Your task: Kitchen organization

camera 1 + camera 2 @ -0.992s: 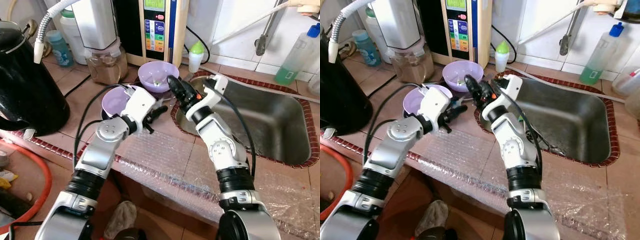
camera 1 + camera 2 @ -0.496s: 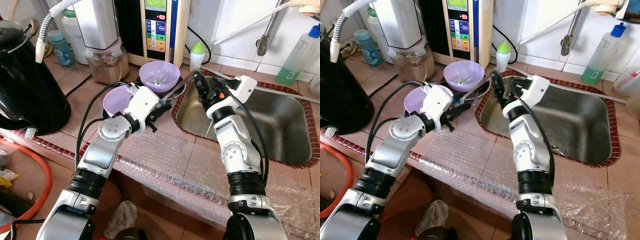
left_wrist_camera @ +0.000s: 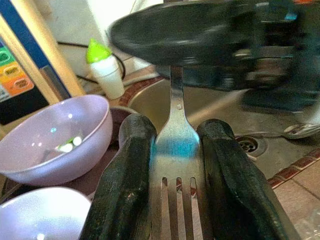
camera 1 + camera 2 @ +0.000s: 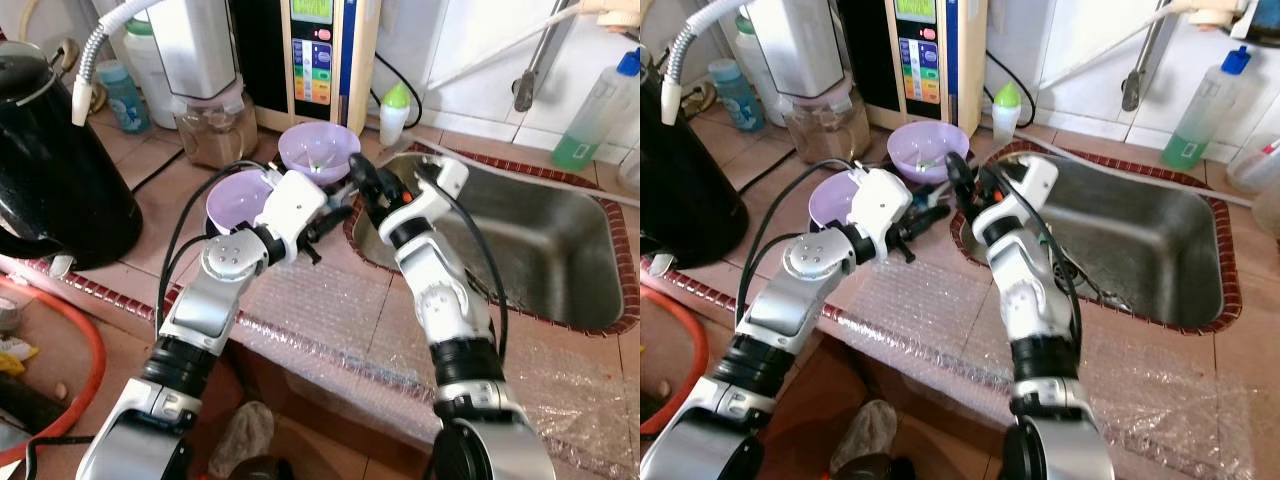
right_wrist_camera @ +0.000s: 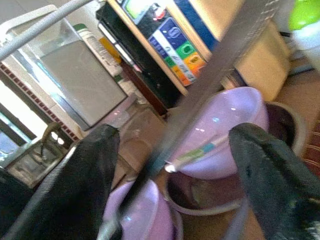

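Left eye view: at frame centre the left claw (image 4: 325,215) pinches a fork (image 4: 335,200) above the tiled desk (image 4: 150,175), just left of the steel sink (image 4: 560,250). The right claw (image 4: 362,180) hovers beside it, near two purple bowls (image 4: 318,150).

Left wrist view: both fingers (image 3: 125,170) press the fork's (image 3: 175,145) neck, tines toward the bottom edge; a purple bowl (image 3: 55,137) sits at left.

Right wrist view: the right claw's fingers (image 5: 90,165) are spread, the fork handle (image 5: 210,82) running diagonally between them without touching.

home kitchen: steel sink (image 4: 560,250), kettle (image 4: 50,170)
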### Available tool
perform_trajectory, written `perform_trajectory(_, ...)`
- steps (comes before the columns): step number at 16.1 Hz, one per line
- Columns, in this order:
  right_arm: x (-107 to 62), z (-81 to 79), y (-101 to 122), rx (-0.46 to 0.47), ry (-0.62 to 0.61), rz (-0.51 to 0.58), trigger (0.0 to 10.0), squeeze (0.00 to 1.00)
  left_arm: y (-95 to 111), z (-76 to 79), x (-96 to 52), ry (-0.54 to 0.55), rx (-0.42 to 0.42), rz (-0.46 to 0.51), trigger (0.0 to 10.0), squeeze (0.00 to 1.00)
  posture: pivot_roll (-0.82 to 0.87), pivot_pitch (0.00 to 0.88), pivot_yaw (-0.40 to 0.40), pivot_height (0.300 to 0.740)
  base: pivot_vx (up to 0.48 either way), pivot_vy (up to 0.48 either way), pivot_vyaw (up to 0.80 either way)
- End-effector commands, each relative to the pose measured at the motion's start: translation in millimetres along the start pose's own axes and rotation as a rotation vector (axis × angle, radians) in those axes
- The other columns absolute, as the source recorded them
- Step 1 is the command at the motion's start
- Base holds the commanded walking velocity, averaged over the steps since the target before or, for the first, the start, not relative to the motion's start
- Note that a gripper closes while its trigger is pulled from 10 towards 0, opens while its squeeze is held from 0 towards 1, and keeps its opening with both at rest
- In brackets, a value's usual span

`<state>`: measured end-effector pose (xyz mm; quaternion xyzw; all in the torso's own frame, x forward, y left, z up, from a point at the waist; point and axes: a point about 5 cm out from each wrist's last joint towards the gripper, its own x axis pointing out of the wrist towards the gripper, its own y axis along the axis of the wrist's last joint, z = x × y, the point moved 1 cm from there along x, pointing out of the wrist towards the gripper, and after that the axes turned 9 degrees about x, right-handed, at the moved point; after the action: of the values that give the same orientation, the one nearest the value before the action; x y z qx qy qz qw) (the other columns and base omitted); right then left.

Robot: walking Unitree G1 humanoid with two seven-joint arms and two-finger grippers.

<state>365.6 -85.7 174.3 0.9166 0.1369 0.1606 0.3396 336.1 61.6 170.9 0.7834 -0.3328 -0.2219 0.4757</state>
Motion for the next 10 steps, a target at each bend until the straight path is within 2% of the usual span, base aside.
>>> perform_trajectory(1,5.2,-3.6,-1,0.027,0.001,0.002,0.0,0.00,5,2.0,0.4,-0.012,0.015,0.023,4.3,0.00,-0.03,0.000,0.042,0.740,0.000,0.000,0.00)
perform_trajectory(6,7.4,9.4,10,0.089,-0.098,0.033,0.0,0.00,5,-0.9,0.0,-0.005,0.019,0.023,4.5,0.00,-0.03,0.000,0.039,0.740,0.000,0.000,0.00)
perform_trajectory(7,4.7,17.3,14,0.116,-0.140,0.038,0.0,0.00,4,-3.8,-0.1,0.010,0.024,0.014,4.8,0.00,-0.03,0.000,0.039,0.740,0.000,0.000,0.00)
perform_trajectory(8,0.0,25.6,19,0.123,-0.176,0.043,0.0,0.00,2,-6.1,0.0,0.020,0.030,0.003,6.4,0.00,-0.03,0.000,0.042,0.740,0.000,0.000,0.00)
perform_trajectory(9,-1.5,28.5,20,0.120,-0.190,0.042,0.0,0.00,2,-6.3,0.0,0.020,0.030,0.003,7.4,0.00,-0.04,0.000,0.041,0.740,0.000,0.000,0.00)
perform_trajectory(10,-3.5,32.6,22,0.127,-0.207,0.047,0.0,0.00,1,-7.0,0.1,0.020,0.031,0.002,7.6,0.00,-0.04,0.000,0.041,0.740,0.000,0.000,0.00)
